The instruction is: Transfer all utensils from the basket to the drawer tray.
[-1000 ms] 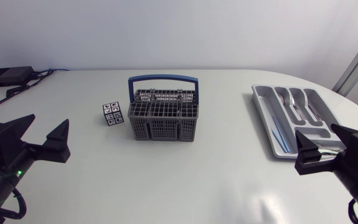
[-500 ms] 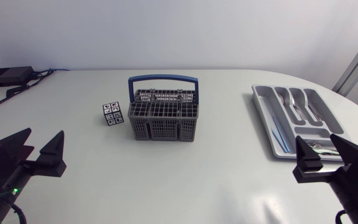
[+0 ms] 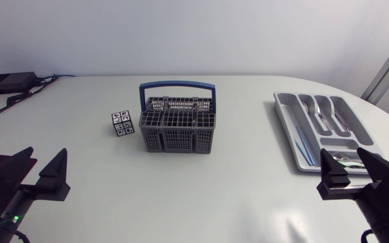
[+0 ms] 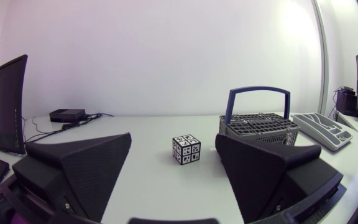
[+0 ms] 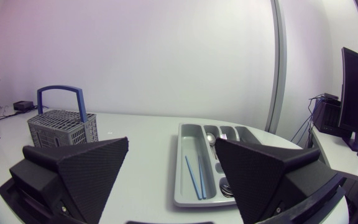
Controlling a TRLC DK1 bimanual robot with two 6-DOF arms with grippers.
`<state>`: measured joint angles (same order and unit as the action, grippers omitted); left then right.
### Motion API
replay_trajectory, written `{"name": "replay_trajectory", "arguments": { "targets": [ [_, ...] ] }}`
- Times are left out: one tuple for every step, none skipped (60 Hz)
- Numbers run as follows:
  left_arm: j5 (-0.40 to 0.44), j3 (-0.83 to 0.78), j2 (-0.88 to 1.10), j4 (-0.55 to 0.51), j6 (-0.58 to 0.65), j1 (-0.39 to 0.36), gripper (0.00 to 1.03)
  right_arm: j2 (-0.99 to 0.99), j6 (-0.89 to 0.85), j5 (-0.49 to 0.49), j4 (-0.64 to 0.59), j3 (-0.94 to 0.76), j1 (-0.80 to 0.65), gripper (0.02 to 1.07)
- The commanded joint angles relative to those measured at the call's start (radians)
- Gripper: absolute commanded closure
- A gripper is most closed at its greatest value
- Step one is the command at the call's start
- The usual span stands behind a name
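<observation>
A grey mesh basket (image 3: 177, 129) with a blue handle stands mid-table; no utensil shows above its rim. At the right lies the grey drawer tray (image 3: 286, 115) holding silver spoons (image 3: 321, 111) and two thin blue sticks (image 5: 196, 176). My left gripper (image 3: 48, 153) hangs open and empty near the front left edge, far from the basket (image 4: 258, 127). Just in front of the tray's (image 5: 180, 163) near end, my right gripper (image 3: 343, 152) is open and empty too. From there the basket (image 5: 63, 127) is far off to one side.
A small black-and-white patterned cube (image 3: 121, 123) sits left of the basket, straight ahead of the left gripper (image 4: 173, 137) in its wrist view. A black box (image 3: 9, 82) with cables lies at the back left corner.
Both arms have drawn back toward the table's front edge. The left gripper has dropped lower and the right gripper is still just in front of the tray's near end. Basket, cube and tray have not moved.
</observation>
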<state>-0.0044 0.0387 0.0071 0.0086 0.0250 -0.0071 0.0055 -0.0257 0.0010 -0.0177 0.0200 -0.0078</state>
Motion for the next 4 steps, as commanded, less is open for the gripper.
{"name": "replay_trajectory", "arguments": {
  "targets": [
    [0.004,-0.039,-0.007,-0.009,-0.025,0.007,0.09,-0.006,0.026,-0.001,0.018,-0.02,0.008,0.06],
    [0.004,-0.039,-0.007,-0.009,-0.025,0.007,0.09,-0.006,0.026,-0.001,0.018,-0.02,0.008,0.06],
    [0.004,-0.039,-0.007,-0.009,-0.025,0.007,0.09,-0.006,0.026,-0.001,0.018,-0.02,0.008,0.06],
    [0.004,-0.039,-0.007,-0.009,-0.025,0.007,0.09,-0.006,0.026,-0.001,0.018,-0.02,0.008,0.06]
  ]
}}
